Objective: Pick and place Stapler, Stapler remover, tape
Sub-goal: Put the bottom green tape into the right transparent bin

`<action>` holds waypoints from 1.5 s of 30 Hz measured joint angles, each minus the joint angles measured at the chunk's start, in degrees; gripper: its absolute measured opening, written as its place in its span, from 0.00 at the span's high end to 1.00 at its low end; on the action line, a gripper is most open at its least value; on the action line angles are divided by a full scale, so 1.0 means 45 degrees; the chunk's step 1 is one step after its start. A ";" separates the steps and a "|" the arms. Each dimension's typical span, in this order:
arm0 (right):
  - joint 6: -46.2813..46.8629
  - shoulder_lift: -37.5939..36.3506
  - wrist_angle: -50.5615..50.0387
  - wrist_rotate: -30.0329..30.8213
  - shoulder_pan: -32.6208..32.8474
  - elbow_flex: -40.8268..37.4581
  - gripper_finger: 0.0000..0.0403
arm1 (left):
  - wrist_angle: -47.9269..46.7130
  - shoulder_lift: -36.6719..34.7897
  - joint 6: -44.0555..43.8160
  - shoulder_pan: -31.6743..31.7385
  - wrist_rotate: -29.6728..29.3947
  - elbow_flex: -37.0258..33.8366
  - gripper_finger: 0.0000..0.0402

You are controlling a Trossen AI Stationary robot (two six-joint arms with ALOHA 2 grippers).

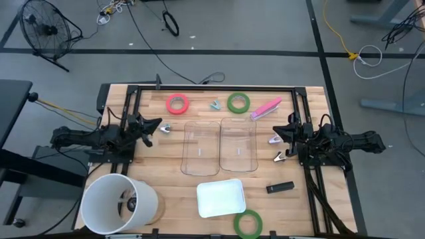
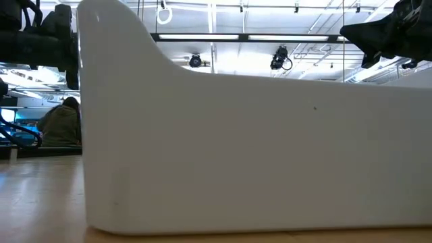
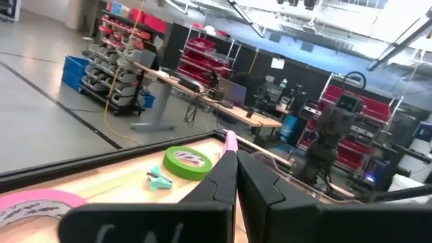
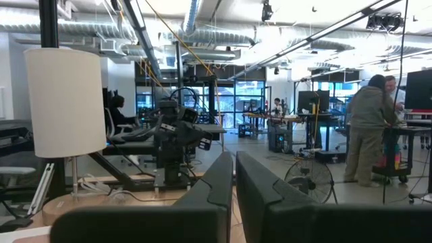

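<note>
The two clear bins (image 1: 219,146) are taken as the landmark; they sit side by side, touching, at the middle of the wooden table (image 1: 166,186).

The left claw (image 1: 159,126) is held just left of the bins, near their far corner. In the left wrist view its fingers (image 3: 223,179) are seen pressed together, with nothing between them.

The right claw (image 1: 273,147) is held just right of the bins. From above two small metal clips lie by it on the table (one beside the bins' middle, one lower); in the right wrist view the fingers (image 4: 219,182) appear nearly closed. Nothing is seen in it.

Tape, three rings:
- red tape (image 1: 177,103): beyond the bins, toward the far left.
- green tape (image 1: 238,102): beyond the bins, past the right bin's far edge; also seen in the left wrist view (image 3: 187,162).
- second green tape (image 1: 248,224): on the near side of the bins, at the table's near edge.

A small teal staple remover (image 1: 215,105) lies between the red and far green rings. A pink stapler (image 1: 265,108) lies just beyond the bins' far right corner. A small black object (image 1: 280,188) lies near-right of the bins. A white tray (image 1: 221,198) sits just on the near side of the bins; a lamp with a white shade (image 1: 119,202) stands near-left. People (image 4: 368,131) are seen in the room behind.
</note>
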 joint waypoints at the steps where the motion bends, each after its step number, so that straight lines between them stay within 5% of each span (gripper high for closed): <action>1: 0.0001 0.0000 -0.0001 0.0004 0.0004 0.0000 0.95 | -0.0010 0.0005 -0.0121 0.0000 0.0016 -0.0002 0.97; 11: 0.0078 0.0000 0.0115 0.0207 -0.0006 0.0000 0.95 | -0.0025 0.0005 -0.1198 0.0000 -0.0431 -0.0003 0.97; 17: 0.3166 0.0005 0.0246 -0.0352 -0.0001 -0.0003 0.95 | -0.0013 0.0005 -0.1220 0.0000 -0.0800 0.0000 0.97; 26: 0.2791 0.0000 0.3734 0.4259 -0.0015 0.0000 0.95 | -0.0013 0.0005 -0.1109 0.0000 -0.0990 0.0000 0.97; 30: 0.3354 0.0000 0.4845 0.5103 -0.0015 0.0000 0.95 | -0.0028 0.0005 -0.0804 0.0000 -0.0990 -0.0002 0.97; 34: 0.4057 0.0000 0.6008 0.4466 -0.0017 0.0000 0.95 | -0.0034 0.0005 -0.0749 0.0000 -0.0990 -0.0001 0.97; 38: 0.4265 0.0095 0.6377 0.2209 -0.0040 0.0596 0.95 | -0.0043 0.0005 -0.0553 0.0000 -0.1044 0.0000 0.97; 45: 0.4843 0.4432 0.2058 -0.0299 -0.0035 0.5824 0.95 | -0.0043 0.0005 -0.0417 -0.0001 -0.1048 0.0000 0.97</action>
